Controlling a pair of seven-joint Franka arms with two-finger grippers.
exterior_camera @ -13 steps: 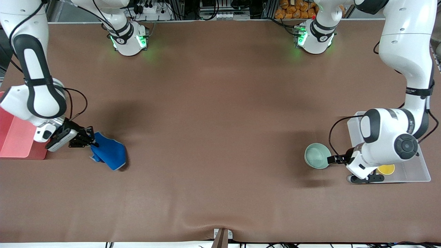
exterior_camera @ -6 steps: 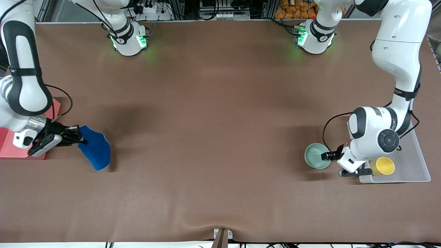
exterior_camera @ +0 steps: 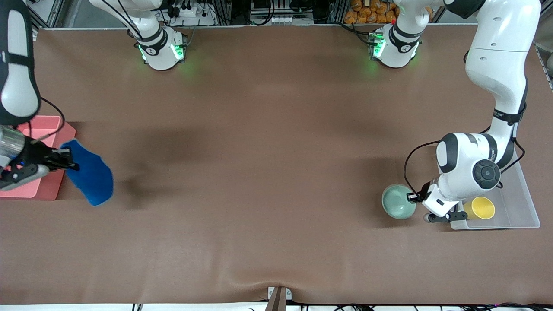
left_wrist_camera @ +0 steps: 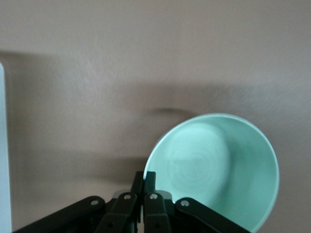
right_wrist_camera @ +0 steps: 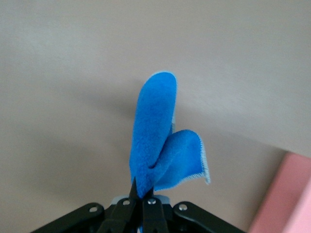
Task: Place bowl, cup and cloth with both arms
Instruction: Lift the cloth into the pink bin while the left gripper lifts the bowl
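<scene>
Blue cloth (exterior_camera: 88, 175) pinched aloft in right claw (exterior_camera: 71, 164); left claw (exterior_camera: 412, 198), low, clamped on bowl (exterior_camera: 397, 201) rim.

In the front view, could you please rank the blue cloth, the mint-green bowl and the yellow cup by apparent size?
1. Bright blue fabric cloth, though it hangs lifted, nearer the camera.
2. Pale mint-green round bowl.
3. Small yellow handleless cup.
</scene>
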